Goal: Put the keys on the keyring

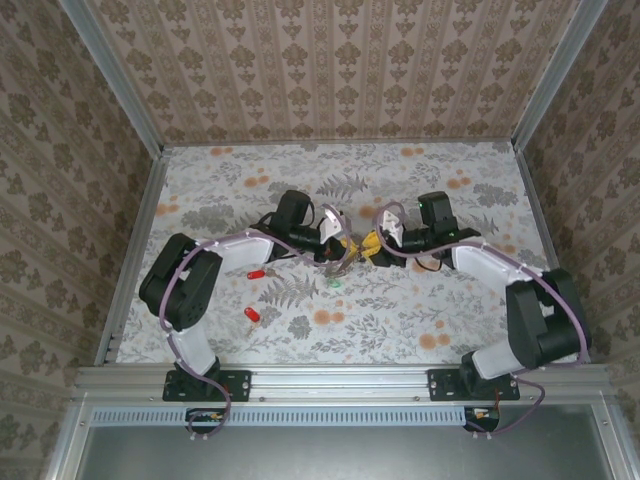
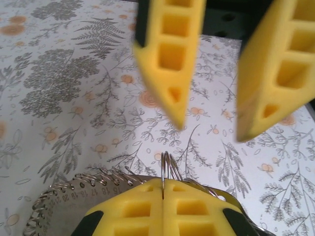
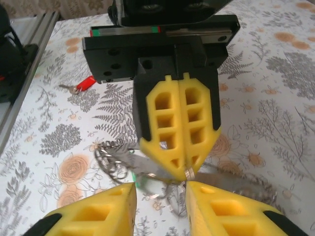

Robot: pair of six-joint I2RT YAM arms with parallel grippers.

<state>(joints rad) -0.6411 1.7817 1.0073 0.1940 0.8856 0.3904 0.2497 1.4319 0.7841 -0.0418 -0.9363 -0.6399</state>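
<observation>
In the overhead view, the two grippers are seen tip to tip near the middle of the flowered table [image 1: 420, 310]. The left gripper [image 1: 337, 247] is closed, and its yellow fingers [image 2: 142, 209] are pressed flat together. A thin wire loop of the keyring [image 2: 165, 164] is pinched between them. The rest of the keyring hangs in the air below and to the side of that gripper as a dull, chain-like coil. Part of this coil is covered by the closed fingers.

The right gripper [image 1: 370, 247] is placed just opposite, with its jaws apart. Nothing is clamped between its fingers [image 2: 170, 54]. From the right wrist, the tip of the left gripper [image 3: 183, 172] is seen just above the gap of the right gripper [image 3: 161, 187], and the keyring [image 3: 110, 157] hangs under both.

A green key [image 1: 335, 283] lies on the table just in front of the grippers, near the keyring, but it cannot be told if the two are touching. Two red keys [image 1: 256, 272] [image 1: 251, 315] lie apart from it, nearer to the left arm. One red key [image 3: 87, 82] is seen on the table beyond the left gripper's body. Purple cables [image 1: 290, 250] are hung along both arms and pass close over the keyring area. The table is closed in by patterned walls [image 1: 340, 70].
</observation>
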